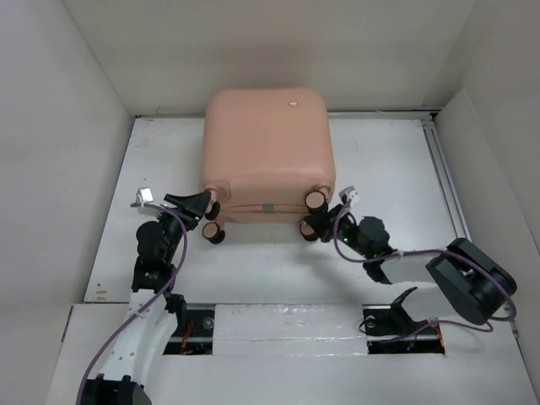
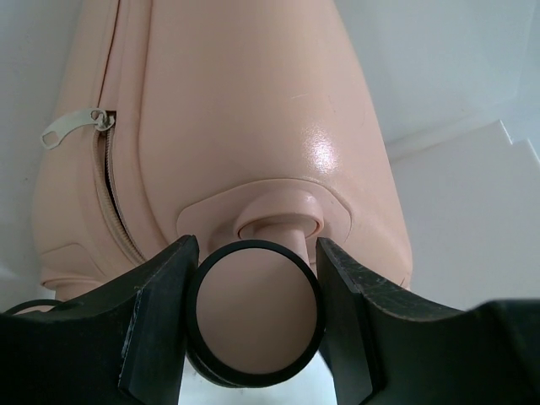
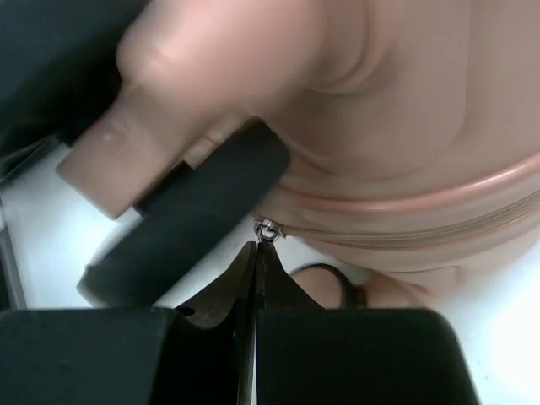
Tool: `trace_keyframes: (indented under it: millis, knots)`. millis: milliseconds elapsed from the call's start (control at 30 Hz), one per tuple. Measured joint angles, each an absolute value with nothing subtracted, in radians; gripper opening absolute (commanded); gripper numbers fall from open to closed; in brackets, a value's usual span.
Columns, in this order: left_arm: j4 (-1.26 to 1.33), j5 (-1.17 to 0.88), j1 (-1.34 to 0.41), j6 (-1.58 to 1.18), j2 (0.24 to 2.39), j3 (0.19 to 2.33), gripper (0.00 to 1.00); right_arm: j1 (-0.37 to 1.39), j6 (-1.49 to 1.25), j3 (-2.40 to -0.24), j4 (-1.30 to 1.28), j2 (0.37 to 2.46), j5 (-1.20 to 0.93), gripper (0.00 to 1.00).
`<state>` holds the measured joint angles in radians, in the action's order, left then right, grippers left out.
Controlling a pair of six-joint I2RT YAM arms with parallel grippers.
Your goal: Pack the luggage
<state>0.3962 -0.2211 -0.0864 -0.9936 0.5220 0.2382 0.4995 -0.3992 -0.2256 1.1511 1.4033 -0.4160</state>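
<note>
Peach-pink hard-shell luggage (image 1: 266,143) zipped shut; left gripper (image 2: 257,274) clamps caster wheel (image 2: 253,329); right gripper (image 3: 256,253) pressed together.

1 pc luggage (image 1: 266,143) – 4 wheels (image 1: 213,233), 2 arms (image 1: 152,253)

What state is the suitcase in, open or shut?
Shut: the luggage shells meet along the zipper seam, no lining showing; fully zipped, cannot tell.

Blurred caster wheel (image 3: 198,207) close to lens, luggage (image 2: 236,110) cropped at top edge, zipper pull (image 3: 267,229) tiny
</note>
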Motion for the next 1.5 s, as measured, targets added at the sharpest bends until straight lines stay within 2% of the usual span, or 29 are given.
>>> trace_keyframes:
  millis: [67,167,300,433,567,700,900,1033,1267,1300,1333,1400,1433,1467,1500]
  knots:
    - [0.401,-0.219,-0.080,-1.000,0.527,0.238,0.00,0.702,-0.366,-0.224,1.082,1.354,-0.097,0.00]
    - [0.403,-0.205,-0.074,-1.009,0.530,0.238,0.00,0.916,-0.342,-0.242,1.044,1.352,0.260,0.00]
    - [0.406,-0.210,-0.072,-1.019,0.536,0.238,0.00,1.087,-0.347,-0.319,1.044,1.451,0.567,0.00]
    - [0.435,-0.204,-0.066,-1.026,0.561,0.238,0.00,1.173,-0.346,-0.439,1.082,1.601,0.778,0.00]
    - [0.474,-0.266,-0.065,-1.038,0.598,0.238,0.00,1.187,-0.344,-0.623,1.039,1.743,0.739,0.00]
    - [0.514,-0.360,-0.067,-1.044,0.635,0.238,0.00,1.187,-0.342,-0.712,1.013,1.797,0.654,0.00]
    - [0.550,-0.490,-0.073,-1.050,0.666,0.238,0.00,1.187,-0.354,-0.897,1.037,1.961,0.465,0.00]
    - [0.551,-0.503,-0.072,-1.049,0.665,0.238,0.00,1.179,-0.366,-1.041,1.048,2.076,0.423,0.00]
    - [0.548,-0.509,-0.065,-1.049,0.654,0.238,0.00,1.177,-0.397,-1.010,1.159,2.101,0.414,0.00]
    - [0.545,-0.527,-0.067,-1.050,0.652,0.238,0.00,1.177,-0.401,-0.978,1.181,2.086,0.409,0.06]
    - [0.545,-0.548,-0.073,-1.052,0.650,0.238,0.00,1.178,-0.406,-0.933,1.198,2.062,0.402,0.25]
    - [0.545,-0.587,-0.091,-1.050,0.650,0.238,0.00,1.187,-0.423,-0.794,1.226,1.977,0.374,0.44]
    - [0.548,-0.598,-0.099,-1.044,0.653,0.238,0.08,1.201,-0.428,-0.716,1.238,1.929,0.365,0.55]
    - [0.550,-0.606,-0.102,-1.040,0.657,0.238,0.22,1.216,-0.436,-0.641,1.242,1.877,0.358,0.65]
    - [0.557,-0.614,-0.103,-1.037,0.667,0.238,0.37,1.230,-0.445,-0.582,1.238,1.830,0.355,0.67]
